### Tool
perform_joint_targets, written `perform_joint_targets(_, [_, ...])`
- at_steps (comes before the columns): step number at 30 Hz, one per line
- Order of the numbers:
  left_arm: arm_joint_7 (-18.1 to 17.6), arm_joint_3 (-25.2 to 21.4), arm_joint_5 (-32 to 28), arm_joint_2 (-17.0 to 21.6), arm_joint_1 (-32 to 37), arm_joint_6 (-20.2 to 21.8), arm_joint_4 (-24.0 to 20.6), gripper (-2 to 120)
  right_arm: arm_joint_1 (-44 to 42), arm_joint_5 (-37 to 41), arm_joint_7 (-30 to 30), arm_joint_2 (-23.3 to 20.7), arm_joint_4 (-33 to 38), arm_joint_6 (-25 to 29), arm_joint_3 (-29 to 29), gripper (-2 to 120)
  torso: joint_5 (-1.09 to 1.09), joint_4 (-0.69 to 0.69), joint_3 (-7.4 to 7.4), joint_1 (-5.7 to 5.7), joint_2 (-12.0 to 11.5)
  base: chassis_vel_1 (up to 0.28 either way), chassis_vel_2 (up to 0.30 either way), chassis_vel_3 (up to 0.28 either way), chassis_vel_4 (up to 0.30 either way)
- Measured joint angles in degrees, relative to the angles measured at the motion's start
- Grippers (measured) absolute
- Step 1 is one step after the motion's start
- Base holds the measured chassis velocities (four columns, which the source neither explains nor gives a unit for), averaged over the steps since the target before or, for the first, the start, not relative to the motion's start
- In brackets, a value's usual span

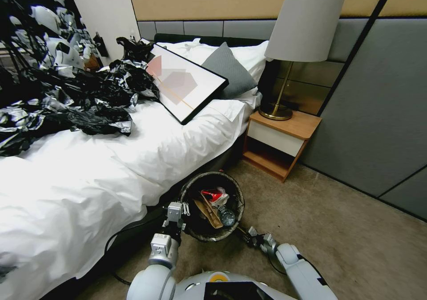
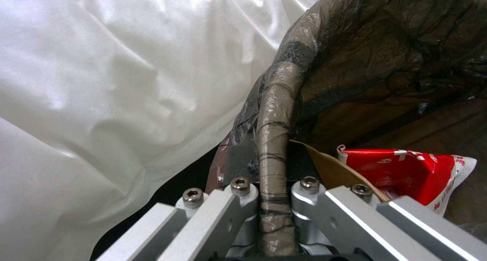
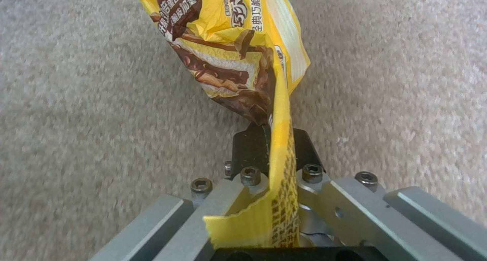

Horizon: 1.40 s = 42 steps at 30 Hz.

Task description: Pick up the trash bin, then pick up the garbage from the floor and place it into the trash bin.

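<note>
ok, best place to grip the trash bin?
The rolled rim, with the gripper nearly level, one finger inside and one outside. The trash bin stands upright and open-topped, and its bag-wrapped lip is thin enough to pinch. The left gripper holds it this way, on the bed-facing side; the right gripper holds a yellow wrapper.

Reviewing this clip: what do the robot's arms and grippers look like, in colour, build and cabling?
Both arms have glossy white-grey rounded shells with black seams. The left gripper and right gripper are bare silver metal: flat angled bars joined with silver hex screws, ending in dark pads. A thin black cable runs along the right forearm.
</note>
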Motion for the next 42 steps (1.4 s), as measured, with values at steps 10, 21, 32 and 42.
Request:
perform_joint_targets(10, [0.0,0.2,0.2,0.1,0.0,0.0,0.0,0,-2.3,3.1,0.9,-0.4,3.2,0.7,2.4,0,0.00,0.00,0.00,0.00,0.0,0.000,0.000,0.000,0.000])
perform_joint_targets(21, [0.1,-0.2,-0.3,0.4,-0.4,0.0,0.0,0,-7.5,13.7,8.5,0.7,12.7,1.1,9.6,0,0.00,0.00,0.00,0.00,0.0,0.000,0.000,0.000,0.000])
perform_joint_targets(32, [0.1,-0.2,-0.6,0.5,-0.4,0.1,-0.3,0,-9.5,24.4,8.1,-0.3,23.2,4.5,17.7,0,0.01,0.00,0.00,0.00,0.0,0.000,0.000,0.000,0.000])
perform_joint_targets(42, [0.1,-0.5,-0.5,0.3,-0.4,0.1,0.1,0,-13.6,33.9,3.1,0.4,42.7,6.8,18.8,0,-0.03,0.01,0.00,-0.01,0.0,0.000,0.000,0.000,0.000])
